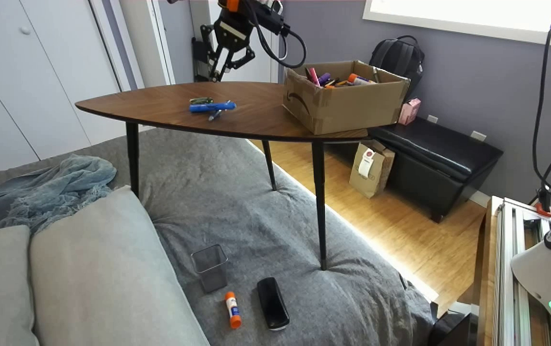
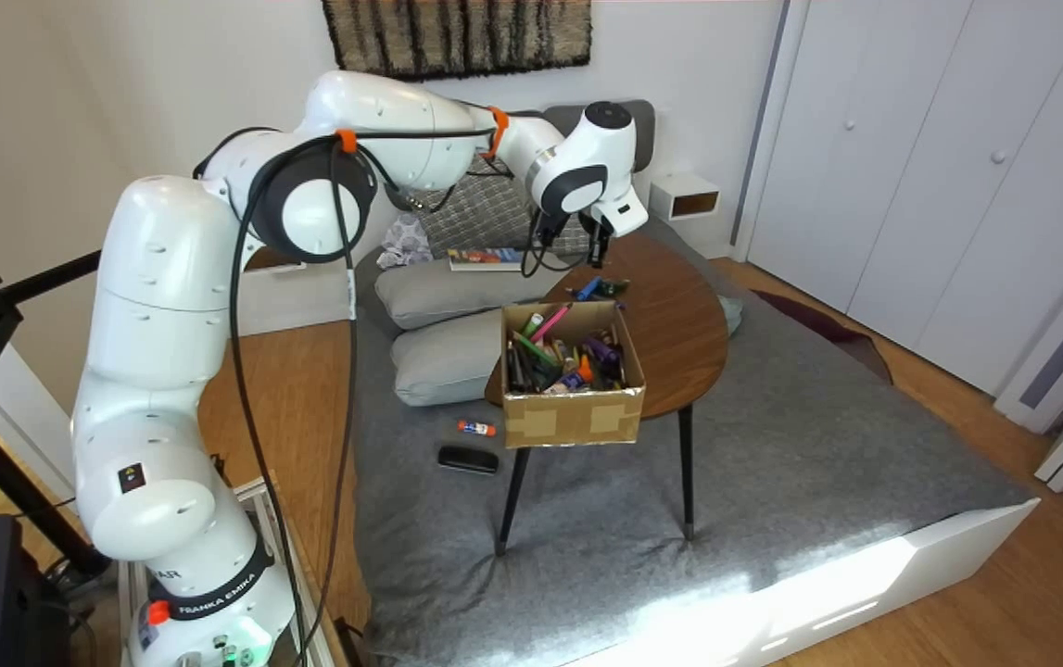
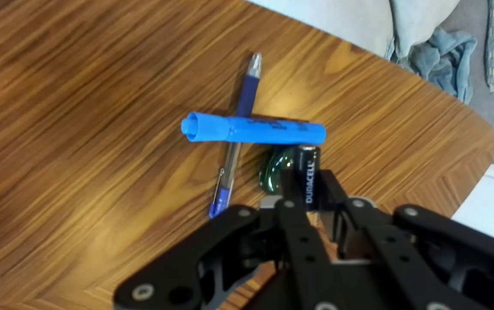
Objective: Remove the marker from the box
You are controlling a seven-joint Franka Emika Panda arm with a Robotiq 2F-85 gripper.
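Pinching a dark battery (image 3: 309, 161) in the claw (image 3: 308, 185), apart from the box (image 1: 364, 109) toward twelve o'clock in an exterior view. With a pen (image 3: 247, 94) on the desk (image 3: 122, 107) toward ten o'clock, wrist view.

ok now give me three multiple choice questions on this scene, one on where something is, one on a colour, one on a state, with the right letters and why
1. Where does the cardboard box stand?
a) On the black chest
b) On the wooden table
c) Between the grey pillows

2. What colour is the thick pen-like item lying across the slim pen?
a) Blue
b) Red
c) Yellow

3. What state is the gripper in?
a) Wide open with nothing in it
b) Closed on a glue stick
c) Closed on a battery

Right letters:
1 b: in both exterior views it sits near the edge of the wooden table.
2 a: the wrist view shows its bright blue barrel.
3 c: in the wrist view its jaws flank the battery, labelled DURACELL, from both sides.
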